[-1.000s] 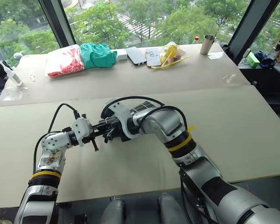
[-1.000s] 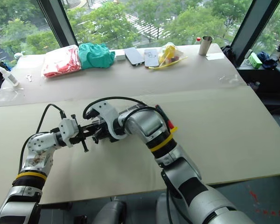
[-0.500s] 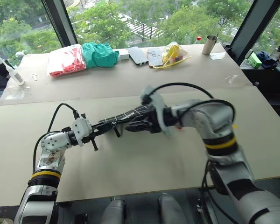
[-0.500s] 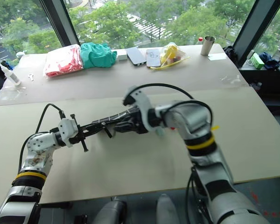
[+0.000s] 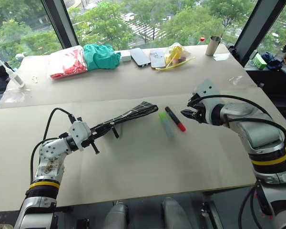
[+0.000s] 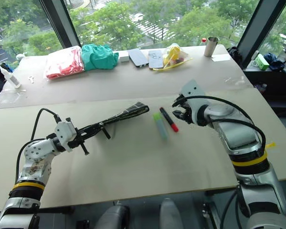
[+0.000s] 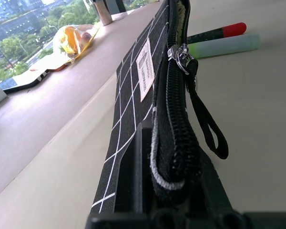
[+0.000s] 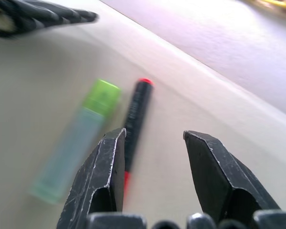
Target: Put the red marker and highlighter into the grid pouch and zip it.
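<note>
My left gripper [image 5: 101,130] is shut on one end of the grid pouch [image 5: 132,114], which stretches away from it on edge, zipper side up. The zipper pull [image 7: 180,52] with its black strap [image 7: 208,129] sits partway along the pouch [image 7: 133,95]. Beyond the pull a light-lined gap shows. Just past the pouch's far end, the light-green highlighter [image 5: 165,124] and the red marker [image 5: 174,118] lie side by side on the table. My right gripper [image 5: 188,113] hovers open beside the marker [image 8: 136,114], nothing between its fingers, with the highlighter [image 8: 71,148] on the marker's far side.
Along the far table by the window lie a red bag [image 5: 65,62], a green cloth [image 5: 101,55], flat cases [image 5: 139,56], a yellow-filled bag [image 5: 175,53] and a metal cup [image 5: 212,45]. A white bottle [image 5: 13,76] stands at far left.
My right gripper has let go of the pouch, swung right past its far end and opened. The marker and highlighter, earlier hidden by that arm, now show. The left gripper keeps its hold.
</note>
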Available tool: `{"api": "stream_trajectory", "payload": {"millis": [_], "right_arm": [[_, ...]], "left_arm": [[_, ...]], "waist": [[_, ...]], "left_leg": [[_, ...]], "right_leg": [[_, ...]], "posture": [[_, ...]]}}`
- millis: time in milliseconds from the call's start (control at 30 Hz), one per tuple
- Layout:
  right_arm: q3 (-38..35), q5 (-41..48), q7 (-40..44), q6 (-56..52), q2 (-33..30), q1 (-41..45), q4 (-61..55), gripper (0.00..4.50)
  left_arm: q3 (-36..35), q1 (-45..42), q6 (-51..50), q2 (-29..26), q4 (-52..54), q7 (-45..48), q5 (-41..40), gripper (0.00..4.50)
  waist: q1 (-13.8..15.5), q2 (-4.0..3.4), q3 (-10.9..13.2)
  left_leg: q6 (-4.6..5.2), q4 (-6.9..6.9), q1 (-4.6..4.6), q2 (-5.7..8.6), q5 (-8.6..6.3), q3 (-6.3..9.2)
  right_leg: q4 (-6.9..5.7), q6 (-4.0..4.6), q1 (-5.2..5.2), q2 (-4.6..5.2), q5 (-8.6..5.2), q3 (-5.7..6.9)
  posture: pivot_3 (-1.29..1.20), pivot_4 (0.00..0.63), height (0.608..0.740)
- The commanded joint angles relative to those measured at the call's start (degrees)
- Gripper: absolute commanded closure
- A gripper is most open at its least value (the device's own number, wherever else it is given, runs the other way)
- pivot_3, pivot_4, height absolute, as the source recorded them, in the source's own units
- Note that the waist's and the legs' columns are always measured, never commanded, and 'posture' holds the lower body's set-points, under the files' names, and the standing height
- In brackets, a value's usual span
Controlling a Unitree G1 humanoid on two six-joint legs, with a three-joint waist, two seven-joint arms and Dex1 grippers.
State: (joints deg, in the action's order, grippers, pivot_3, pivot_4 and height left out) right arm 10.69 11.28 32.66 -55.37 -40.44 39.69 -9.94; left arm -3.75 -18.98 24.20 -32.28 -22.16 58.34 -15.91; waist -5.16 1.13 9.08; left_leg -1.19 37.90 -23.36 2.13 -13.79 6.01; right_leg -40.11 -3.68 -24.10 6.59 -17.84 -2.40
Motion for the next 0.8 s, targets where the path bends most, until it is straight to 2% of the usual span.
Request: {"api": "stream_trajectory", "payload": {"millis": [33,67,133,333,567,800], "right_arm": [[0.6,-1.9,-0.1,3.4,0.5,-1.0,-1.3,0.94],[0.5,-2.2,-0.4,3.4,0.8,-1.2,-0.9,0.54],[-0.7,-2.8,-2.7,2.5,2.6,-1.1,1.2,0.07],[-4.3,-1.2,-4.5,1.1,7.3,2.6,7.2,0.07],[-2.3,-2.1,-4.3,2.1,10.7,2.7,10.7,0.07],[-0.8,-4.4,-4.0,4.8,10.4,1.9,13.6,0.07]], "left_arm": [[-1.7,-0.3,-1.2,-0.7,2.8,-0.8,-1.4,4.50],[-1.8,-0.4,-1.4,-0.8,2.8,-0.8,-1.4,4.50],[-1.9,-0.6,-1.6,-0.8,2.8,-0.8,-1.4,4.50],[-1.6,-0.7,-1.3,-0.4,1.9,-0.3,-1.1,4.50],[-1.2,-1.1,-0.5,0.2,0.7,-0.1,-0.7,4.50],[-1.5,-0.3,-0.8,-0.1,1.5,-0.2,-0.9,4.50]], "waist": [[0.1,0.00,0.0],[0.2,0.00,0.0],[0.3,0.00,0.0],[0.7,0.00,0.0],[1.2,0.00,0.0],[1.2,0.00,0.0]], "left_leg": [[0.00,0.00,0.00,0.00,0.00,-0.02],[0.00,0.01,0.00,0.00,0.00,-0.02],[0.00,0.02,0.00,0.00,0.00,-0.02],[-0.01,0.03,0.01,0.00,0.00,-0.03],[-0.01,0.03,0.02,-0.01,0.01,-0.02],[-0.01,0.07,0.01,0.00,0.01,0.00]], "right_leg": [[0.00,0.00,0.00,0.00,0.00,-0.01],[0.00,0.00,0.01,0.00,0.00,-0.01],[0.01,0.00,0.01,0.00,0.00,-0.02],[0.02,0.00,0.02,-0.01,0.00,-0.03],[0.01,0.00,0.04,-0.02,0.00,-0.02],[0.01,0.00,0.03,-0.02,0.00,-0.02]], "posture": [[0.00,0.150,0.740],[0.00,0.150,0.740],[0.00,0.150,0.740],[0.00,0.150,0.740],[0.00,0.150,0.740],[0.00,0.150,0.740]]}}
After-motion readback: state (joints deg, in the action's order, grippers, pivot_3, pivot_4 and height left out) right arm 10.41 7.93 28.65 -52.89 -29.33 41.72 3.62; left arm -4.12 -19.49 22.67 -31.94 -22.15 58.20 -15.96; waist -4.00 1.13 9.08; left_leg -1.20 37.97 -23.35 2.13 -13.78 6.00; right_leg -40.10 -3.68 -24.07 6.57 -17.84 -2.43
